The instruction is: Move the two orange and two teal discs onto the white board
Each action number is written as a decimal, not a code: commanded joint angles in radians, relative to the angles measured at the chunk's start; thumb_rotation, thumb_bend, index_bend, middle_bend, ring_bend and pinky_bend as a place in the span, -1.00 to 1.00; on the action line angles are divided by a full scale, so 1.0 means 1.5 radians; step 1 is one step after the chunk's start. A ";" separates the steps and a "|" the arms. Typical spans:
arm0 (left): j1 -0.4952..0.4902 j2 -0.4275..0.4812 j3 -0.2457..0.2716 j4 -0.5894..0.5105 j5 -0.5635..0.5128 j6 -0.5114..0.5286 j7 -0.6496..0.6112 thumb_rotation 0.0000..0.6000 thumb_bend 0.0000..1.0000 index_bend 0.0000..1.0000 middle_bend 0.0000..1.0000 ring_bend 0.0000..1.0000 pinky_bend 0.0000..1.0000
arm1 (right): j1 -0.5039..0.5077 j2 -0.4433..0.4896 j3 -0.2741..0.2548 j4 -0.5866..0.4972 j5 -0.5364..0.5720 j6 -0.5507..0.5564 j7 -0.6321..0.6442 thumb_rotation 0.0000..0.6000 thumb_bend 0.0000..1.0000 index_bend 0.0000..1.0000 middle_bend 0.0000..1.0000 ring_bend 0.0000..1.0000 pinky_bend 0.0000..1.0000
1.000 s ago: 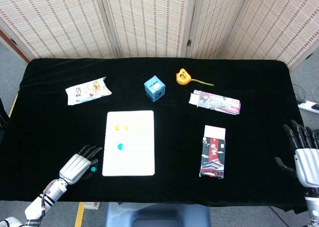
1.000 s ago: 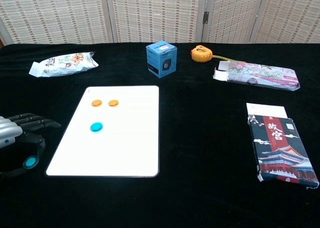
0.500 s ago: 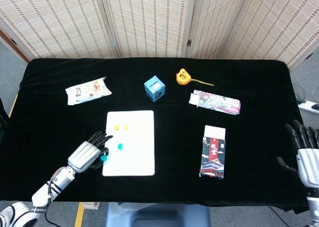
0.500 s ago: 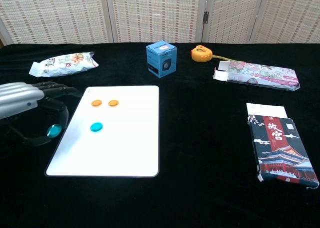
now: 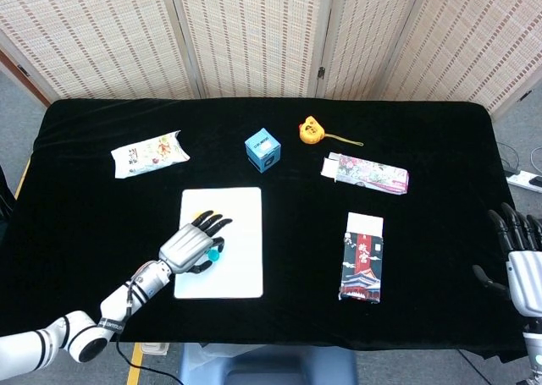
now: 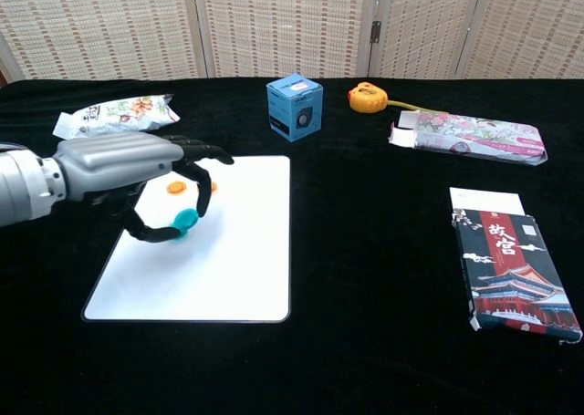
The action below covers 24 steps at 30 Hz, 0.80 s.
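Note:
The white board (image 5: 241, 262) (image 6: 246, 260) lies on the black table, front left of centre. My left hand (image 5: 191, 244) (image 6: 128, 171) hovers over the board's left half and pinches a teal disc (image 5: 215, 254) (image 6: 186, 219) between thumb and a finger. Two orange discs (image 6: 172, 188) lie on the board's far part, partly covered by the fingers. The hand hides the other teal disc. My right hand (image 5: 520, 251) stays at the table's right edge with fingers apart and holds nothing; it shows only in the head view.
Along the back lie a snack bag (image 5: 150, 154) (image 6: 114, 116), a blue cube box (image 5: 262, 149) (image 6: 295, 107) and an orange tape measure (image 5: 312, 130) (image 6: 367, 98). On the right are a floral box (image 5: 366, 173) (image 6: 470, 134) and a dark printed box (image 5: 363, 257) (image 6: 511, 264).
My left hand has carried the teal disc from the black cloth left of the board to above the board's left half. The right hand has barely moved.

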 commanded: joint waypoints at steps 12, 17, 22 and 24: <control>-0.057 -0.064 -0.033 0.042 -0.130 -0.071 0.096 1.00 -0.19 -0.07 -0.83 -1.00 -1.00 | 0.003 -0.001 0.002 0.001 0.003 -0.004 -0.001 1.00 -0.46 -1.00 -1.00 -1.00 -1.00; -0.063 -0.070 -0.028 0.052 -0.154 -0.075 0.113 1.00 -0.19 -0.08 -0.83 -1.00 -1.00 | 0.002 -0.001 0.002 0.001 0.004 -0.004 -0.002 1.00 -0.46 -1.00 -1.00 -1.00 -1.00; -0.064 -0.074 -0.022 0.059 -0.167 -0.075 0.117 1.00 -0.19 -0.08 -0.83 -1.00 -1.00 | 0.002 -0.001 0.002 0.001 0.005 -0.004 -0.001 1.00 -0.46 -1.00 -1.00 -1.00 -1.00; -0.064 -0.074 -0.020 0.060 -0.168 -0.074 0.117 1.00 -0.19 -0.08 -0.83 -1.00 -1.00 | 0.002 -0.001 0.002 0.001 0.005 -0.004 -0.001 1.00 -0.46 -1.00 -1.00 -1.00 -1.00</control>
